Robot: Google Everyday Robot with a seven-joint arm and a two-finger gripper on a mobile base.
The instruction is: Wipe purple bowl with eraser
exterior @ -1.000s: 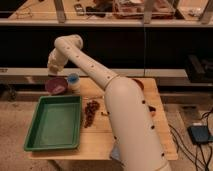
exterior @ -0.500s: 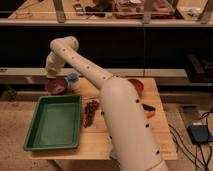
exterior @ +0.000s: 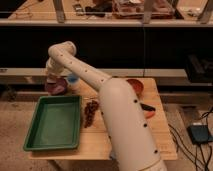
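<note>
We locate the purple bowl (exterior: 56, 89) on the far corner of the counter (exterior: 125, 145), at the left of the view, just beside the pale blue cup (exterior: 73, 79) and beyond the far end of the green tray (exterior: 54, 123). The arm is extended across the counter, and the tool (exterior: 52, 79) hangs directly over the bowl; we cannot tell whether it touches. The tool's fingers are closed fully together. We cannot make out the eraser between them, so a grip on it cannot be confirmed. A dark flat object (exterior: 147, 106) lies on the counter on the other side of the arm, near the orange-red bowl (exterior: 135, 86); we cannot identify it. A dark reddish-brown cluster (exterior: 91, 111) lies just beside the tray. We judge the approach step complete: the tool is positioned at the correct bowl. If the eraser is in the tool, the wiping stroke inside the bowl remains to be done. No sign of finished wiping is visible.
</note>
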